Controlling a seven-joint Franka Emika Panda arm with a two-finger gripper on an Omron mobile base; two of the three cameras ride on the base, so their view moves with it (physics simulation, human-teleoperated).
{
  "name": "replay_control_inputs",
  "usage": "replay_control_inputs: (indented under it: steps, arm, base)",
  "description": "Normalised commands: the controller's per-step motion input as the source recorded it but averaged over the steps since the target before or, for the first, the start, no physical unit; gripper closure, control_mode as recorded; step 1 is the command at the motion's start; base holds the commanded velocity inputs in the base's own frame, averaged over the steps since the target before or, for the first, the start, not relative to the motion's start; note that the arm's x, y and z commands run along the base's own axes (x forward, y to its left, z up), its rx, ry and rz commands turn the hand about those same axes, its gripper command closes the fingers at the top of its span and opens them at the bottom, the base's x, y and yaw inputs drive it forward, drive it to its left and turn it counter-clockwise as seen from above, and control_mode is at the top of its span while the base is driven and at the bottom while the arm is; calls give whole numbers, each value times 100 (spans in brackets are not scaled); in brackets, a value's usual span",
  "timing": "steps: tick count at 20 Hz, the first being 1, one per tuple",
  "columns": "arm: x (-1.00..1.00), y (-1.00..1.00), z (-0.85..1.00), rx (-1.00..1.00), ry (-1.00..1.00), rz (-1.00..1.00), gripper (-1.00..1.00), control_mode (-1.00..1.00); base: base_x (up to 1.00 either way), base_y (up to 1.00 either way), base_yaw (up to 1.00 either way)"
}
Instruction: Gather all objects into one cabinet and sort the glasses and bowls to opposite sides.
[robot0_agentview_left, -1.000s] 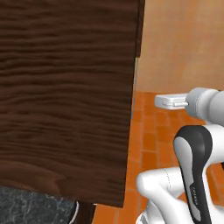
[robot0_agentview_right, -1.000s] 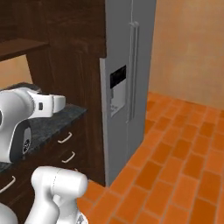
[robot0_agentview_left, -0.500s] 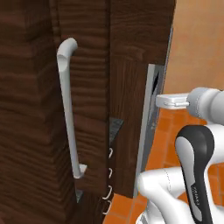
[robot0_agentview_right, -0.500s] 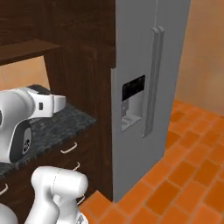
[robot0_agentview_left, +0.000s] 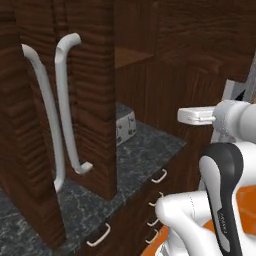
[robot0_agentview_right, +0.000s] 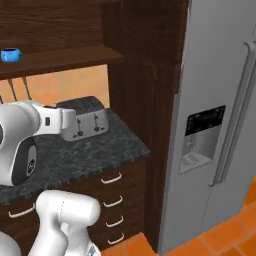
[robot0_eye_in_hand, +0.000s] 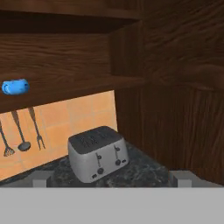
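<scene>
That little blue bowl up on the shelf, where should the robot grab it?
Probably by its rim, one finger inside and one outside. The blue bowl sits upright at the front edge of the cabinet shelf, so coming in from the open front looks easiest. The gripper's jaws are already open.

A dark speckled stone counter is seen over wood drawers with pale handles. A silver toaster is set near an orange tiled wall hung with utensils. A grey refrigerator is placed right, on orange brick flooring.
</scene>
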Motion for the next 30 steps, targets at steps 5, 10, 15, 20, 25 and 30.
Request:
replay_control_inputs:
  steps: [5,10,15,20,25,30]
  arm:
    - [0,0,0,0,0,0,-100,100]
    - [0,0,0,0,0,0,-100,100]
    - [0,0,0,0,0,0,-100,100]
    - [0,0,0,0,0,0,-100,100]
    - [0,0,0,0,0,0,-100,100]
    - [0,0,0,0,0,0,-100,100]
  base:
    - [5,2,60]
    - [1,0,61]
    - [0,0,61]
    - [9,-3,40]
    - [23,1,6]
    - [41,-3,0]
